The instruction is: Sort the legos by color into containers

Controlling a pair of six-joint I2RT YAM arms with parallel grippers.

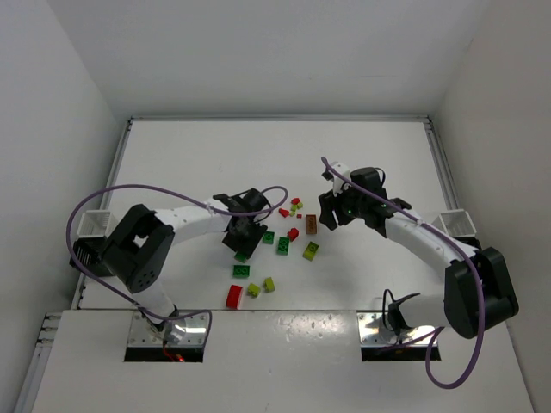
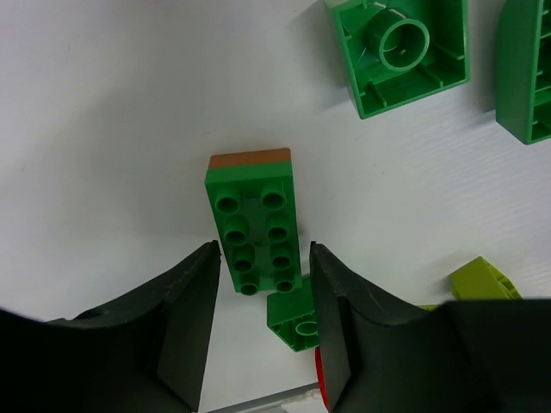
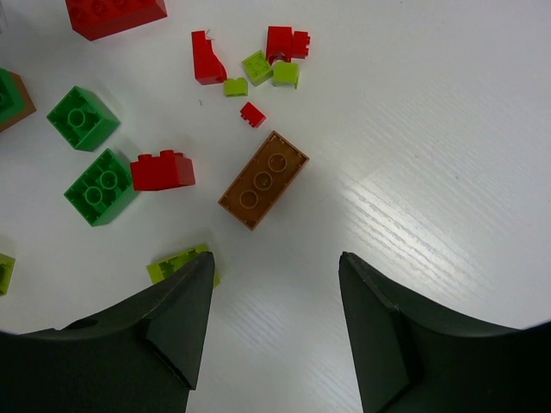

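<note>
The legos lie loose in the middle of the table. My left gripper [image 1: 241,243] is open, its jaws on either side of the near end of a dark green eight-stud brick [image 2: 256,219] with a brown underside; I see a small gap on each side. Another green brick [image 2: 295,318] lies under the right finger. My right gripper [image 1: 330,215] is open and empty above bare table, and it also shows in the right wrist view [image 3: 275,262]. A brown brick [image 3: 263,179] lies just ahead of it, with a lime brick [image 3: 176,262] by its left finger. White containers stand at the left edge [image 1: 93,224] and the right edge [image 1: 456,222].
Red bricks [image 3: 162,170], green bricks [image 3: 101,186] and tiny red and lime pieces [image 3: 258,64] lie left of and beyond the brown brick. A red brick [image 1: 234,296] and lime bricks [image 1: 269,283] lie near the front. White walls enclose the table.
</note>
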